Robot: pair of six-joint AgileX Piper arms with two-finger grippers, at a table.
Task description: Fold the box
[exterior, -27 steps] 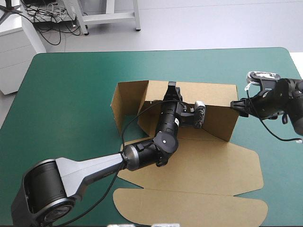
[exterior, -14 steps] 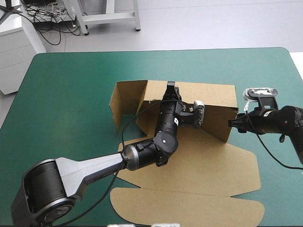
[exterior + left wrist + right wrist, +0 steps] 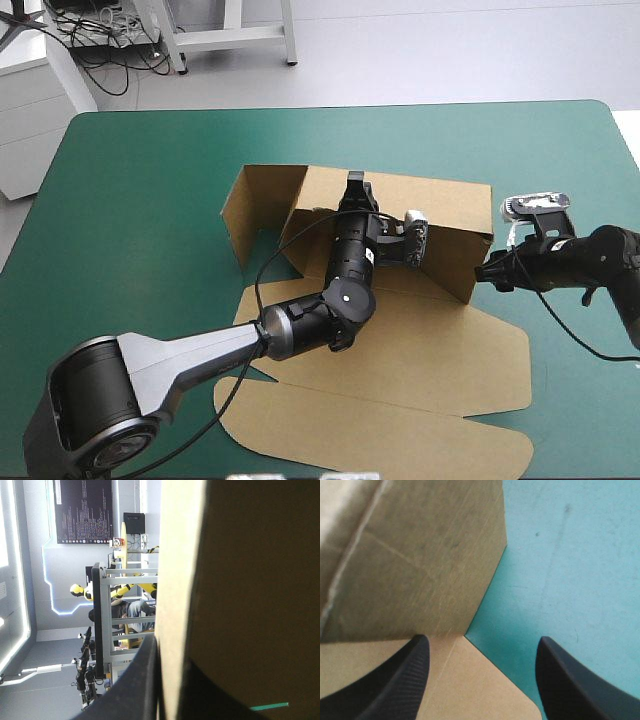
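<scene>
The brown box [image 3: 430,345] lies mid-table with its long back wall [image 3: 450,225] raised and its lid flat toward the front. My left gripper [image 3: 355,190] reaches from inside the box to the wall's top edge. In the left wrist view the board [image 3: 250,580] runs up between the fingers of the left gripper [image 3: 170,685], which is shut on it. My right gripper [image 3: 488,272] sits low at the wall's right end. In the right wrist view the right gripper [image 3: 480,675] is open, with the wall's corner [image 3: 420,555] just ahead and the box's floor under one finger [image 3: 400,680].
A side flap [image 3: 250,210] stands up at the box's left end. The lid's rounded flap [image 3: 380,440] reaches close to the table's front edge. Teal-green cover [image 3: 570,180] spreads to the right of the box and behind it.
My right gripper has come in from the right and dropped to the wall's right end. The box has shifted a little to the left. The left gripper keeps its hold.
</scene>
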